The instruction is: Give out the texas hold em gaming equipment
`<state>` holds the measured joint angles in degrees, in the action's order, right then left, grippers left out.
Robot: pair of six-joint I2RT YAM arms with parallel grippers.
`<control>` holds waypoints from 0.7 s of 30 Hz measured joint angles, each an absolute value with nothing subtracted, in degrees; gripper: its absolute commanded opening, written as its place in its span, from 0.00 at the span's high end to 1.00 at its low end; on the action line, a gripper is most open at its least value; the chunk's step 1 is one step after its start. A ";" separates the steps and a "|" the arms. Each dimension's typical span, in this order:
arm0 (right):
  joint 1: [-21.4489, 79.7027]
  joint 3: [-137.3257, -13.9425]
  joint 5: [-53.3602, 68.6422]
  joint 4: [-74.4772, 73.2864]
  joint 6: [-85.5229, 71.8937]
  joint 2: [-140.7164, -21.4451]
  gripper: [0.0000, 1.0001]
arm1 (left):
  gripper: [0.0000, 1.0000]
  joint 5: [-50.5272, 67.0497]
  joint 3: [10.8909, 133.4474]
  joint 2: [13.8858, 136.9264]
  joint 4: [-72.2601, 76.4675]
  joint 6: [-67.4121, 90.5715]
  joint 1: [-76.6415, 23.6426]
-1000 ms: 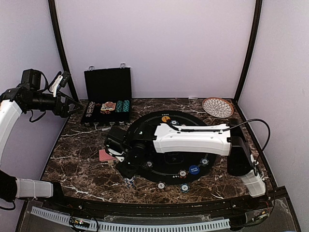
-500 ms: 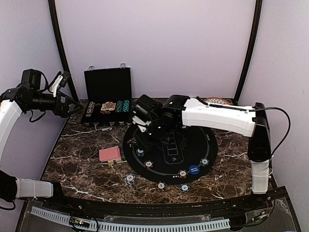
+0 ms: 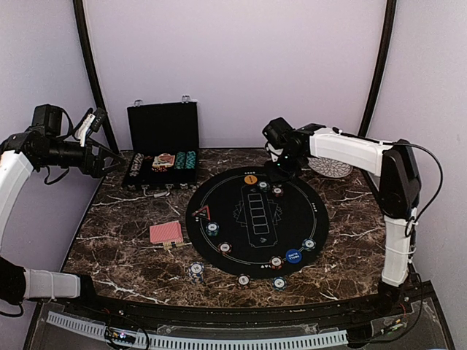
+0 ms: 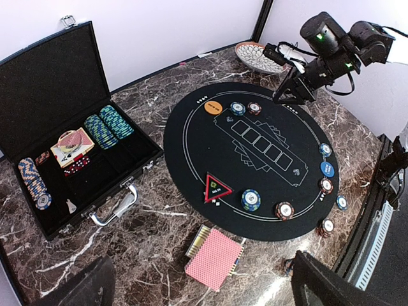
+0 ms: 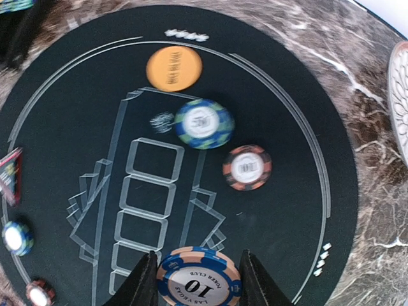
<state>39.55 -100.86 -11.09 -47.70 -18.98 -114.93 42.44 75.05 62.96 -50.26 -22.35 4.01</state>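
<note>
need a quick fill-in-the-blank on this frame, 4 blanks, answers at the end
1. The right pincer is shut on a chip marked ____.
2. The orange disc lies on the round black ____.
3. The case by the back wall has its lid ____.
4. The triangle is coloured ____.

Answers: 10; mat; open; red.

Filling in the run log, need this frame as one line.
left pincer open, aloft left of case | right pincer shut on 10 chip above mat | card deck on table left of mat
</note>
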 measured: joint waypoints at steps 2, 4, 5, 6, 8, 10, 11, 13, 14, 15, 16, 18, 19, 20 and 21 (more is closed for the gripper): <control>37.32 -100.84 -11.42 -47.07 -18.68 -116.11 0.97 | 0.01 42.46 75.05 62.96 -50.28 -22.35 4.01; 35.53 -100.79 -11.40 -46.39 -18.48 -117.34 0.97 | 0.01 42.46 75.05 62.98 -50.28 -22.35 4.01; 34.57 -100.79 -11.40 -46.06 -18.35 -118.08 0.97 | 0.01 42.46 75.05 62.98 -50.26 -22.35 4.01; 33.67 -100.79 -11.35 -45.82 -18.20 -118.78 0.97 | 0.01 42.46 75.05 62.98 -50.26 -22.35 4.01; 32.12 -100.77 -11.16 -45.41 -17.98 -120.05 0.97 | 0.01 42.46 75.05 63.07 -50.28 -22.35 4.01; 30.98 -100.64 -10.90 -44.91 -17.91 -120.92 0.97 | 0.01 42.46 75.05 63.24 -50.26 -22.35 4.01; 30.48 -100.25 -10.59 -44.47 -17.87 -121.16 0.97 | 0.01 42.44 75.05 63.37 -50.28 -22.35 4.01; 29.78 -98.94 -10.22 -43.66 -17.85 -121.34 0.97 | 0.01 42.44 75.05 63.55 -50.26 -22.35 4.01; 29.61 -98.19 -10.07 -43.35 -17.85 -121.34 0.97 | 0.01 42.46 75.05 63.64 -50.26 -22.35 4.01; 29.54 -97.54 -9.98 -43.11 -17.85 -121.36 0.97 | 0.01 42.44 75.05 63.70 -50.26 -22.35 4.01; 29.45 -96.95 -9.78 -42.83 -17.85 -121.40 0.97 | 0.01 42.46 75.05 63.75 -50.26 -22.35 4.01; 29.19 -96.14 -9.28 -42.37 -17.85 -121.73 0.97 | 0.01 42.46 75.05 63.77 -50.26 -22.35 4.01; 29.15 -95.85 -8.97 -42.02 -17.85 -122.02 0.97 | 0.01 42.46 75.05 63.79 -50.26 -22.35 4.01; 29.10 -95.66 -8.78 -41.71 -17.85 -122.30 0.97 | 0.01 42.46 75.05 63.81 -50.28 -22.35 4.01; 29.02 -95.50 -8.62 -41.50 -17.82 -122.65 0.97 | 0.01 42.46 75.05 63.86 -50.26 -22.35 4.01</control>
<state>29.02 -95.50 -8.62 -41.50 -17.82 -122.65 42.46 75.05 63.86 -50.26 -22.35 4.01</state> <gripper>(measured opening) 0.382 0.988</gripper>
